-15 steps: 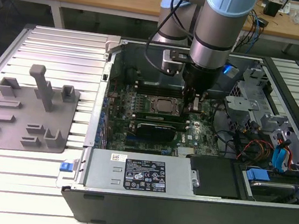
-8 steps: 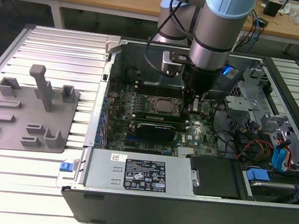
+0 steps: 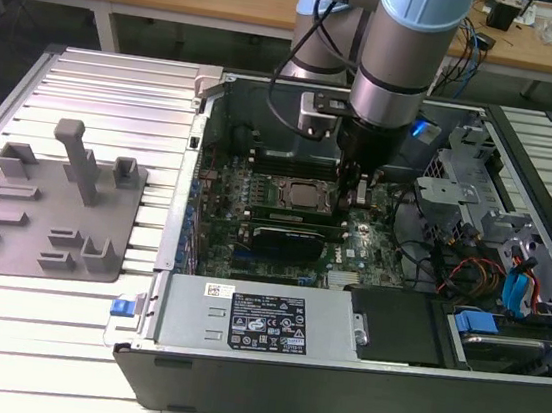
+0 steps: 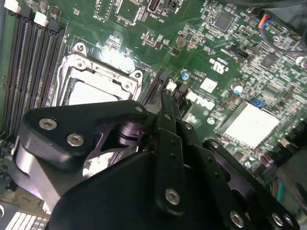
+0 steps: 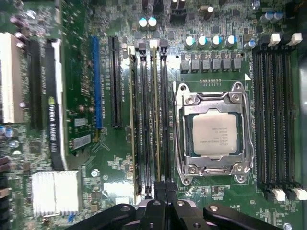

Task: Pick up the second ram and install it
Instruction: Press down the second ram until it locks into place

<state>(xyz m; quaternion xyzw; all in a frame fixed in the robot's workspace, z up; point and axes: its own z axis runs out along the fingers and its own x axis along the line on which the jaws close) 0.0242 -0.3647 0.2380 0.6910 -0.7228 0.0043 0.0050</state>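
Slatted counter (image 3: 68,342): carries open computer case (image 3: 237,363), lid off for access from above.
Grey fixture (image 3: 54,210): at exterior view's left, well apart from case, pockets bare.
Arm: reaching straight down into case, beside CPU socket (image 5: 213,132).
Pincer (image 5: 166,189): clenched, tips meeting over end of slot row; gripping or pressing, cannot tell.
Second ram (image 5: 156,120): upright on edge in slot near socket, parallel to other stick (image 5: 132,120); judged seated or nearly so.
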